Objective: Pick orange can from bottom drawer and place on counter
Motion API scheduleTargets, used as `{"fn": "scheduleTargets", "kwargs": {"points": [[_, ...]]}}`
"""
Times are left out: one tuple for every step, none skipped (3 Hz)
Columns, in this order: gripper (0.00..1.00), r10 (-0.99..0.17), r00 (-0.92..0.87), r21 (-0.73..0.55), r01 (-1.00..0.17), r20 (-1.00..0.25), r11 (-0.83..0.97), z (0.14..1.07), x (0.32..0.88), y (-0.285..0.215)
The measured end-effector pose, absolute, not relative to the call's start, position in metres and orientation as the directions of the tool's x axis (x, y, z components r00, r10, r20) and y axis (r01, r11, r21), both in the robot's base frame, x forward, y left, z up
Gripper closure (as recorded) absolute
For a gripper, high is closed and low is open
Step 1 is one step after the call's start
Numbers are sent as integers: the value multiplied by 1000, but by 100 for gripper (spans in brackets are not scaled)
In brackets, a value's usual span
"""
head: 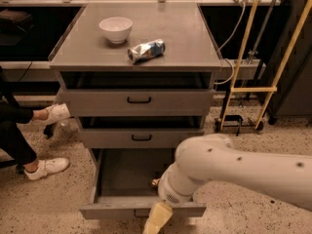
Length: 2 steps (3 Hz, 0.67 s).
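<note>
The bottom drawer (122,172) stands pulled fully out, which I judge is so the arm, reaching in from 3 o'clock, can come at its floor from above. The gripper (158,218) hangs over the front lip, and I cannot tell whether it is open or closed. The orange can (155,182) lies toward 4 o'clock on the drawer floor, at 12 o'clock from the gripper. Only a gold sliver shows beside the wrist, so its long axis and heading cannot be told, and the counter (185,38) awaits it.
</note>
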State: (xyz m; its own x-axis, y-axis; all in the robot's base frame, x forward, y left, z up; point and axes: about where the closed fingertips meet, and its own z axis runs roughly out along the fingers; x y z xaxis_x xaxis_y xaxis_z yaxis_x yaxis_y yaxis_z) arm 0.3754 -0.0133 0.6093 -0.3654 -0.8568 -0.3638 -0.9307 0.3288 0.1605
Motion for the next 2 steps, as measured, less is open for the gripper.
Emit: {"fn": "scheduleTargets", "kwargs": {"points": [[0, -871, -328, 144, -945, -366, 295, 582, 384, 17], [0, -871, -327, 143, -945, -366, 295, 583, 385, 17]]}}
